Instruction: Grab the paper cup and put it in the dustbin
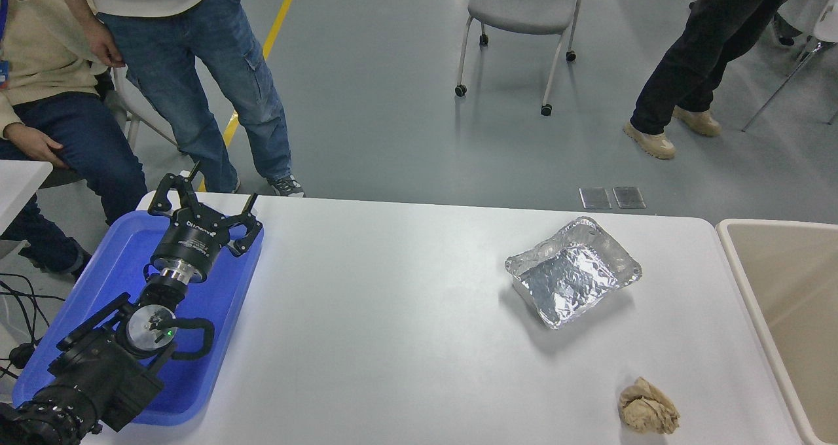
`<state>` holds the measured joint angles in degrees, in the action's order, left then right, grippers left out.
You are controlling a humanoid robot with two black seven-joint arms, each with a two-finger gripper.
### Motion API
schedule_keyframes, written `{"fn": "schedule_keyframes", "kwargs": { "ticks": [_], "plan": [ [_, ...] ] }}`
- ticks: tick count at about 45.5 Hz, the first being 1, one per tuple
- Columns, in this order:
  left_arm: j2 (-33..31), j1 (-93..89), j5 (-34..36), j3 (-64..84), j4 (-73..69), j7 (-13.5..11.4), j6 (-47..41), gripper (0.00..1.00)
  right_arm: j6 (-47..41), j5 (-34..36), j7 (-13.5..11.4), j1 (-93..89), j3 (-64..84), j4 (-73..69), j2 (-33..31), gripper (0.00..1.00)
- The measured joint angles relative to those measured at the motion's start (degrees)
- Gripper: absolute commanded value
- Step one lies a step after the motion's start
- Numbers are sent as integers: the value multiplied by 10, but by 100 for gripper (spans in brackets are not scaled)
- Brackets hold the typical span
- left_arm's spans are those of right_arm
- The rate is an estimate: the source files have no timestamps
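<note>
Cup: not in view anywhere on the surface (393,340); appearance therefore not describable.
Bin (743,281): beige, pale rounded rim, at right edge, only partly in frame; visible interior bare.
Progress: judged either complete or not begun; cannot tell from this view.
Left end effector (204,199): parked over blue tray (216,340), fingers spread, grasping nothing.
Right arm: out of view.
Also present: foil tray (573,271), brown paper ball (648,406) near bin.
</note>
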<state>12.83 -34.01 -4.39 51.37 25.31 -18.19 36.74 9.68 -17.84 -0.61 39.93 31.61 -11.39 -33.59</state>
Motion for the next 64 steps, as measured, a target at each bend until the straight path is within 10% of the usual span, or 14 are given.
{"fn": "schedule_keyframes", "kwargs": {
  "ticks": [29, 64],
  "plan": [
    [0, 0, 0, 0, 0, 0, 0, 100, -55, -31, 4, 411, 306, -492, -122, 100],
    [0, 0, 0, 0, 0, 0, 0, 100, -502, -30, 4, 770, 391, -605, -18, 100]
  ]
}}
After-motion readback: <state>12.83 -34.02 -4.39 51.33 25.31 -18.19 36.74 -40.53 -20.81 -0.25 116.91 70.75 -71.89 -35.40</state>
